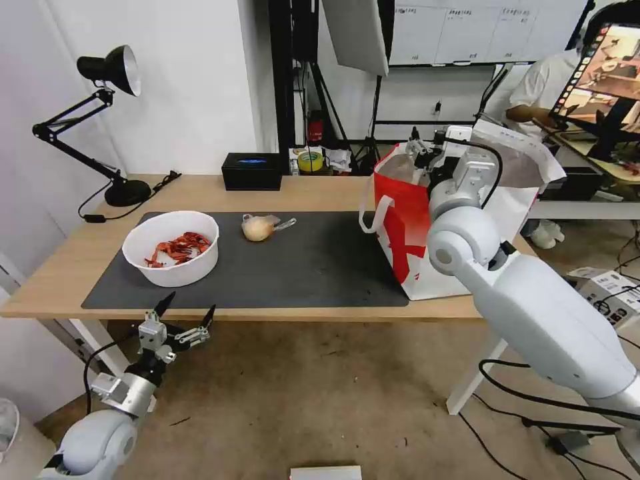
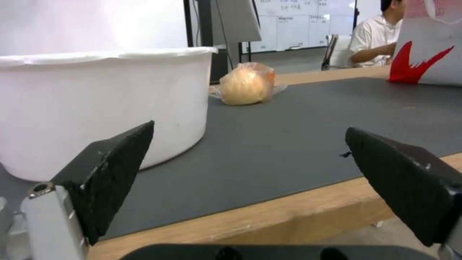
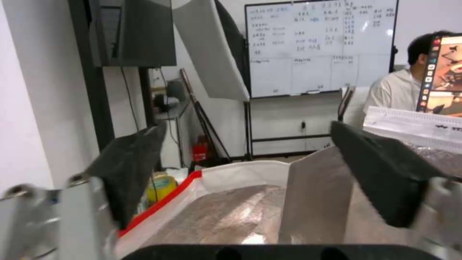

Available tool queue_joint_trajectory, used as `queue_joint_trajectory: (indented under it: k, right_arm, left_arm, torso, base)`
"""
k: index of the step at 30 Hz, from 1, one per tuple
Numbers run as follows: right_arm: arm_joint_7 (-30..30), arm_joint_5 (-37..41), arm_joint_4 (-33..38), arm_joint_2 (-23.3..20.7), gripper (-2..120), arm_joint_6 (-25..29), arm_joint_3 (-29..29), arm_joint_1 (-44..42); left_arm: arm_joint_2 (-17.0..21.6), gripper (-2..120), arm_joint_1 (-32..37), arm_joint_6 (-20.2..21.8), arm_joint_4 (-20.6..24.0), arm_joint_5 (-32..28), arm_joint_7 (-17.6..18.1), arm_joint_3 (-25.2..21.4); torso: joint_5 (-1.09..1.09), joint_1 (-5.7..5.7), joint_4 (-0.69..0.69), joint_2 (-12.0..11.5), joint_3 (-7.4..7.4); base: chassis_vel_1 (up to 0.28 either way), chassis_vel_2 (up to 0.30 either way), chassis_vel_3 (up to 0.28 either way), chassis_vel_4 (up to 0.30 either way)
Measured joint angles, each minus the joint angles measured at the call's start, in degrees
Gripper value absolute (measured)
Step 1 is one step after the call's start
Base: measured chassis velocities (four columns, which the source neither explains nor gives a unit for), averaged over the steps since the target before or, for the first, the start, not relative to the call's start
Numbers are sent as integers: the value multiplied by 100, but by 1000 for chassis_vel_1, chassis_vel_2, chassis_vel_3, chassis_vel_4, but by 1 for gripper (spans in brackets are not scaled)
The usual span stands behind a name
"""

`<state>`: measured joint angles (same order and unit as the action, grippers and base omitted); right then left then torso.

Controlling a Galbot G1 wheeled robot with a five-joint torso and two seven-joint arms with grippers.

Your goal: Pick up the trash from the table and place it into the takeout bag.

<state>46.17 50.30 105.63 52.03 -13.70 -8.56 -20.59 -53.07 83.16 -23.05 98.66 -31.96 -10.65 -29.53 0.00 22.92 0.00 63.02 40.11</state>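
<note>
Head view is showing the left gripper (image 1: 187, 313) hanging with fingers spread and empty just off the near edge of the table (image 1: 320, 193), close to the white bowl of red shells (image 1: 172, 247) sitting on the dark mat (image 1: 320, 267). Beyond the bowl, the tan wrapped lump (image 1: 259, 228) is lying on the mat. The right gripper (image 3: 245, 173) is hovering spread and empty over the open takeout bag (image 1: 407, 227) standing at the mat's other end.

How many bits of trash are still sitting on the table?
2: the white bowl of red shells on the mat's left, and the tan wrapped lump mid-mat. More may be hidden inside the takeout bag.
</note>
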Motion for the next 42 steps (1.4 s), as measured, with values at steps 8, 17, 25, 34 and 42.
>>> queue_joint_trajectory:
  k: [8,17,25,34,42]
  right_arm:
    - [-765,339,596,-349,100,339,24,-310]
    - [-2074,358,1831,-1307,100,1044,479,-1817]
    - [-2889,-529,2135,-1584,100,1839,1228,-3599]
    - [-3101,-1615,1716,-1084,100,2300,1573,-5155]
    - [-3028,-2153,1349,-532,100,2473,1566,-5903]
  left_arm:
    - [26,100,41,1,20,-4,0,-81]
    - [28,100,105,-3,48,-16,-1,-196]
    - [-14,100,157,-30,38,-16,-5,-234]
    - [-11,100,240,-61,16,-16,-18,-304]
    - [-30,100,259,-84,-80,-12,-30,-307]
  torso:
    - [0,0,1,0,0]
    - [0,-1,0,0,-1]
    - [-1,-1,0,0,-1]
    - [1,-1,0,0,-1]
    - [0,-1,0,0,0]
  base:
    - [0,0,0,0]
    - [0,0,0,0]
    - [0,0,0,0]
    - [0,0,0,0]
    - [0,0,0,0]
